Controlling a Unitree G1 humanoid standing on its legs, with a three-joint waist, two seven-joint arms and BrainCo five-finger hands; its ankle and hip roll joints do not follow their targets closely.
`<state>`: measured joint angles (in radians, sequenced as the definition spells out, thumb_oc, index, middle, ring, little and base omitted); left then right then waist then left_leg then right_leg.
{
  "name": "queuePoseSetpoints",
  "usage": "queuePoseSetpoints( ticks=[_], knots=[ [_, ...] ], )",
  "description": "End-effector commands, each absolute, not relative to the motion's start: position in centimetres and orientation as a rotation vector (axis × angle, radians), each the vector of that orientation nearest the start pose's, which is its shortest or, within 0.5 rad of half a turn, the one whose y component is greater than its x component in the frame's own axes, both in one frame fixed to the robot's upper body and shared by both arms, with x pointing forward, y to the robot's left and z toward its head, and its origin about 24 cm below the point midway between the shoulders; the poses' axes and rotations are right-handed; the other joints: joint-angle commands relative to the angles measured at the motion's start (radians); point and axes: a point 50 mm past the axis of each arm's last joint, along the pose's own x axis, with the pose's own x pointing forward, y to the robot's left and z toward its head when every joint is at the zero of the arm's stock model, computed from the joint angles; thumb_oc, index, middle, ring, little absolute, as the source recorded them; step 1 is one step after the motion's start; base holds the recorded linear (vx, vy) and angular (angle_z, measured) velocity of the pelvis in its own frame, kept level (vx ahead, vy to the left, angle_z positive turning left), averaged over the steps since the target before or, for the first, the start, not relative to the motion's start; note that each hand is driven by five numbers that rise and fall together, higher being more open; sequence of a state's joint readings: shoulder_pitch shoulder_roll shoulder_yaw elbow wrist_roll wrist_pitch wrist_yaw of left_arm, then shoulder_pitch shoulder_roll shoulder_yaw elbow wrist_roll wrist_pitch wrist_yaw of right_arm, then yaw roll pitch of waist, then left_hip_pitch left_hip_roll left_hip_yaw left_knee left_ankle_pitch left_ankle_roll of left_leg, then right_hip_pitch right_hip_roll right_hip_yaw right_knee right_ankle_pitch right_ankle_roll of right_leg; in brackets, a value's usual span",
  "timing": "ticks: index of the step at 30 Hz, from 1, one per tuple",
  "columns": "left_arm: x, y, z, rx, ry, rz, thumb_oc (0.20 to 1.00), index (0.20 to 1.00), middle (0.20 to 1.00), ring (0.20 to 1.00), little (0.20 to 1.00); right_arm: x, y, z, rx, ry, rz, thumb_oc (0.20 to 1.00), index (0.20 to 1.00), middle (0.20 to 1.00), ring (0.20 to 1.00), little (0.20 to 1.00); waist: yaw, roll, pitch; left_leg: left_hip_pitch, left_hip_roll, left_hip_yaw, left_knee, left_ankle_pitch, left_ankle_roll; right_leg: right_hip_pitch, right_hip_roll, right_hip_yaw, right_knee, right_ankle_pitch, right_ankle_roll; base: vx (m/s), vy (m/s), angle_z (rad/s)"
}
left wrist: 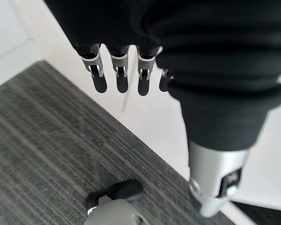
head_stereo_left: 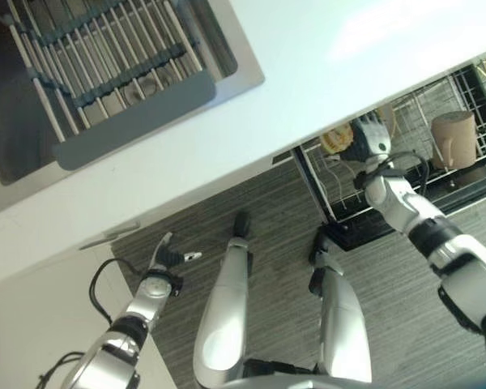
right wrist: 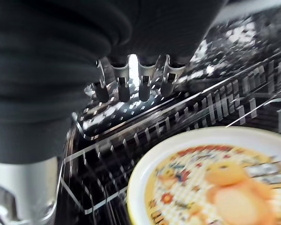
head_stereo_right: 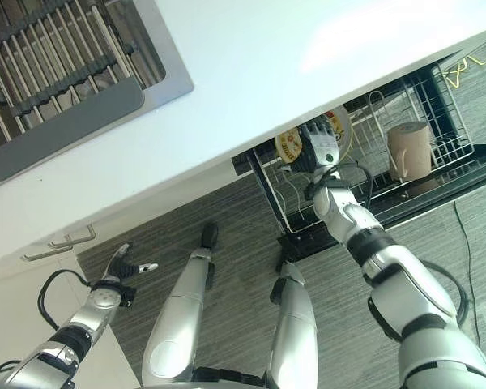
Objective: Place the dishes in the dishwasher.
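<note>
Plate and mug in dishwasher rack

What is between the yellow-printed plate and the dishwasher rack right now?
Nothing visible. The right hand has let go of the yellow-printed plate, already among the wires of the pulled-out rack, just under the counter edge. The beige mug stands further along the rack, apart from the plate. The left hand hangs open over the floor.

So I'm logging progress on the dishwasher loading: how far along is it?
A beige mug already stands in the pulled-out dishwasher rack. The right hand is at the rack beside the yellow-patterned plate; it is open, and the plate is in the rack. The left hand hangs open over the floor, holding nothing. The sink rack looks bare, so little seems left.
</note>
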<state>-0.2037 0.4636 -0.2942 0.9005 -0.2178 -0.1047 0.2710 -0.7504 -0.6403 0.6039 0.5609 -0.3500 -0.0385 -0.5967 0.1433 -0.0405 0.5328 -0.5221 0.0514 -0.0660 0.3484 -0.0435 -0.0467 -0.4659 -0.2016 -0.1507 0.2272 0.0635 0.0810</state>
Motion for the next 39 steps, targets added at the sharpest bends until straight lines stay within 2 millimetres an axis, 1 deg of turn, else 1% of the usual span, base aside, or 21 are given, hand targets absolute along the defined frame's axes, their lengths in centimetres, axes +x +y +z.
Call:
queuePoseSetpoints(
  ticks=[1, 7, 11, 15, 16, 17, 18, 22, 23, 25, 26, 27, 28, 29, 30, 32, 33, 35, 36, 37, 39],
  knots=[
    [22.7, 27.3, -7.0, 0.411, 0.610, 0.284, 1.000, 1.000, 1.000, 1.000, 1.000, 36.2, -21.7, 17.2, -1.133, -0.479, -0.343, 1.000, 1.000, 1.000, 1.000, 1.000, -0.011, 0.026, -0.013, 0.091, 0.014, 0.040, -0.123, 0.026, 0.065, 0.024, 0.014, 0.009, 0.116, -0.106, 0.000, 0.08, 0.029, -0.04],
    [20.2, 28.7, -8.3, 0.398, 0.697, 0.345, 1.000, 1.000, 1.000, 1.000, 1.000, 33.7, -23.1, 15.4, -0.986, -0.424, -0.400, 1.000, 1.000, 1.000, 1.000, 1.000, -0.042, -0.011, -0.013, 0.206, 0.034, 0.077, -0.121, -0.006, 0.060, 0.143, 0.012, 0.016, 0.079, -0.104, 0.005, 0.06, 0.000, -0.07],
    [18.6, 28.8, -9.4, 0.368, 0.763, 0.350, 1.000, 1.000, 1.000, 1.000, 1.000, 31.9, -23.6, 14.1, -0.864, -0.404, -0.440, 1.000, 1.000, 1.000, 1.000, 1.000, -0.065, -0.034, -0.025, 0.287, 0.048, 0.096, -0.119, -0.028, 0.057, 0.231, 0.015, 0.023, 0.055, -0.106, 0.003, 0.07, -0.009, -0.15],
    [15.5, 28.2, -11.6, 0.258, 0.905, 0.363, 1.000, 1.000, 1.000, 1.000, 1.000, 29.9, -25.1, 13.0, -0.781, -0.383, -0.494, 1.000, 1.000, 1.000, 1.000, 1.000, -0.086, -0.044, -0.094, 0.357, 0.056, 0.110, -0.156, -0.032, 0.052, 0.303, 0.021, 0.030, 0.004, -0.101, 0.006, 0.12, 0.001, -0.19],
    [13.6, 27.8, -12.7, 0.220, 0.971, 0.375, 1.000, 1.000, 1.000, 1.000, 1.000, 28.8, -26.0, 12.9, -0.747, -0.394, -0.537, 1.000, 1.000, 1.000, 1.000, 1.000, -0.101, -0.045, -0.142, 0.411, 0.065, 0.118, -0.197, -0.031, 0.043, 0.355, 0.023, 0.034, -0.035, -0.101, 0.012, 0.17, 0.011, -0.19],
    [13.0, 27.7, -13.0, 0.218, 0.988, 0.375, 1.000, 1.000, 1.000, 1.000, 1.000, 28.5, -26.3, 13.0, -0.733, -0.399, -0.560, 1.000, 1.000, 1.000, 1.000, 1.000, -0.107, -0.046, -0.161, 0.422, 0.066, 0.119, -0.214, -0.022, 0.041, 0.367, 0.024, 0.036, -0.051, -0.094, 0.014, 0.25, 0.005, -0.07],
    [11.7, 27.4, -13.6, 0.213, 1.028, 0.383, 1.000, 1.000, 1.000, 1.000, 1.000, 27.6, -27.3, 13.0, -0.686, -0.411, -0.615, 1.000, 1.000, 1.000, 1.000, 1.000, -0.116, -0.044, -0.200, 0.461, 0.070, 0.122, -0.249, -0.018, 0.034, 0.402, 0.028, 0.043, -0.077, -0.094, 0.020, 0.18, 0.001, -0.14],
    [9.6, 26.8, -14.5, 0.191, 1.085, 0.404, 1.000, 1.000, 1.000, 1.000, 1.000, 25.8, -29.3, 12.2, -0.498, -0.393, -0.760, 1.000, 1.000, 1.000, 1.000, 1.000, -0.134, -0.035, -0.276, 0.513, 0.079, 0.133, -0.315, 0.008, 0.022, 0.445, 0.029, 0.050, -0.126, -0.078, 0.031, 0.13, 0.010, -0.12],
    [9.2, 26.7, -14.6, 0.188, 1.087, 0.403, 1.000, 1.000, 1.000, 1.000, 1.000, 24.7, -30.5, 11.1, -0.381, -0.370, -0.854, 1.000, 1.000, 1.000, 1.000, 1.000, -0.145, -0.028, -0.305, 0.538, 0.085, 0.141, -0.349, 0.019, 0.014, 0.467, 0.028, 0.049, -0.149, -0.074, 0.037, 0.12, 0.017, -0.05],
    [9.1, 26.4, -14.7, 0.190, 1.083, 0.386, 1.000, 1.000, 1.000, 1.000, 1.000, 23.5, -31.7, 9.8, -0.277, -0.337, -0.940, 1.000, 1.000, 1.000, 1.000, 1.000, -0.153, -0.025, -0.327, 0.562, 0.088, 0.145, -0.380, 0.030, 0.006, 0.489, 0.030, 0.046, -0.173, -0.071, 0.041, 0.10, -0.004, -0.11],
    [9.4, 26.2, -14.8, 0.205, 1.071, 0.354, 1.000, 1.000, 1.000, 1.000, 1.000, 22.2, -33.0, 8.4, -0.149, -0.314, -1.040, 1.000, 1.000, 1.000, 1.000, 1.000, -0.161, -0.022, -0.345, 0.579, 0.090, 0.150, -0.395, 0.031, 0.001, 0.508, 0.033, 0.041, -0.188, -0.072, 0.042, 0.08, -0.018, -0.08],
    [9.5, 26.0, -14.8, 0.211, 1.064, 0.341, 1.000, 1.000, 1.000, 1.000, 1.000, 21.7, -33.5, 7.6, -0.096, -0.296, -1.076, 1.000, 1.000, 1.000, 1.000, 1.000, -0.163, -0.021, -0.350, 0.587, 0.091, 0.153, -0.398, 0.029, 0.000, 0.514, 0.032, 0.038, -0.192, -0.073, 0.042, 0.11, -0.024, -0.02],
    [9.7, 25.6, -14.8, 0.213, 1.050, 0.316, 1.000, 1.000, 1.000, 1.000, 1.000, 20.5, -34.2, 5.8, 0.068, -0.271, -1.160, 1.000, 1.000, 1.000, 1.000, 1.000, -0.169, -0.018, -0.360, 0.604, 0.091, 0.157, -0.400, 0.026, -0.002, 0.529, 0.032, 0.034, -0.198, -0.074, 0.042, 0.10, -0.020, 0.00],
    [9.8, 25.5, -14.9, 0.213, 1.043, 0.300, 1.000, 1.000, 1.000, 1.000, 1.000, 19.8, -34.6, 4.8, 0.166, -0.254, -1.208, 1.000, 1.000, 1.000, 1.000, 1.000, -0.170, -0.016, -0.363, 0.613, 0.091, 0.160, -0.401, 0.023, -0.002, 0.538, 0.032, 0.031, -0.203, -0.074, 0.042, 0.12, -0.031, -0.05],
    [10.1, 25.2, -14.9, 0.209, 1.035, 0.273, 1.000, 1.000, 1.000, 1.000, 1.000, 18.4, -35.2, 2.5, 0.341, -0.213, -1.310, 1.000, 1.000, 1.000, 1.000, 1.000, -0.171, -0.013, -0.370, 0.628, 0.093, 0.163, -0.404, 0.019, -0.003, 0.553, 0.032, 0.027, -0.213, -0.074, 0.042, 0.09, -0.029, -0.05],
    [10.2, 25.0, -14.9, 0.204, 1.036, 0.244, 1.000, 1.000, 1.000, 1.000, 1.000, 17.2, -35.6, 0.7, 0.433, -0.175, -1.395, 1.000, 1.000, 1.000, 1.000, 1.000, -0.168, -0.010, -0.374, 0.640, 0.093, 0.164, -0.408, 0.016, -0.003, 0.566, 0.032, 0.022, -0.223, -0.072, 0.043, 0.08, -0.041, 0.02],
    [10.4, 24.4, -15.1, 0.167, 1.063, 0.178, 1.000, 1.000, 1.000, 1.000, 1.000, 15.7, -35.7, -1.5, 0.471, -0.105, -1.491, 1.000, 1.000, 1.000, 1.000, 1.000, -0.162, -0.006, -0.380, 0.654, 0.094, 0.164, -0.414, 0.013, -0.005, 0.582, 0.032, 0.010, -0.237, -0.069, 0.044, 0.09, -0.064, 0.03],
    [10.6, 23.6, -15.3, 0.157, 1.078, 0.123, 1.000, 1.000, 1.000, 1.000, 1.000, 15.1, -35.0, -3.5, 0.470, -0.003, -1.500, 1.000, 1.000, 1.000, 1.000, 1.000, -0.155, 0.000, -0.385, 0.672, 0.095, 0.163, -0.420, 0.011, -0.006, 0.601, 0.031, -0.002, -0.251, -0.065, 0.044, 0.09, -0.061, 0.07],
    [10.6, 23.3, -15.4, 0.156, 1.096, 0.101, 1.000, 1.000, 1.000, 1.000, 1.000, 15.1, -34.4, -4.5, 0.526, 0.043, -1.477, 1.000, 1.000, 1.000, 1.000, 1.000, -0.154, 0.004, -0.387, 0.681, 0.096, 0.161, -0.422, 0.009, -0.008, 0.610, 0.031, -0.005, -0.257, -0.063, 0.043, 0.07, -0.047, 0.06],
    [10.2, 23.2, -15.5, 0.138, 1.123, 0.086, 1.000, 1.000, 1.000, 1.000, 1.000, 15.0, -32.8, -6.2, 0.601, 0.103, -1.402, 1.000, 1.000, 1.000, 1.000, 1.000, -0.155, 0.014, -0.391, 0.691, 0.097, 0.161, -0.426, 0.008, -0.010, 0.618, 0.029, -0.012, -0.261, -0.063, 0.043, 0.05, -0.033, 0.03],
    [9.8, 23.3, -15.7, 0.141, 1.144, 0.081, 1.000, 1.000, 1.000, 1.000, 1.000, 15.0, -31.9, -7.2, 0.636, 0.142, -1.350, 1.000, 1.000, 1.000, 1.000, 1.000, -0.156, 0.022, -0.394, 0.696, 0.096, 0.160, -0.429, 0.007, -0.010, 0.622, 0.027, -0.017, -0.263, -0.064, 0.043, 0.03, -0.010, 0.03]
  ],
)
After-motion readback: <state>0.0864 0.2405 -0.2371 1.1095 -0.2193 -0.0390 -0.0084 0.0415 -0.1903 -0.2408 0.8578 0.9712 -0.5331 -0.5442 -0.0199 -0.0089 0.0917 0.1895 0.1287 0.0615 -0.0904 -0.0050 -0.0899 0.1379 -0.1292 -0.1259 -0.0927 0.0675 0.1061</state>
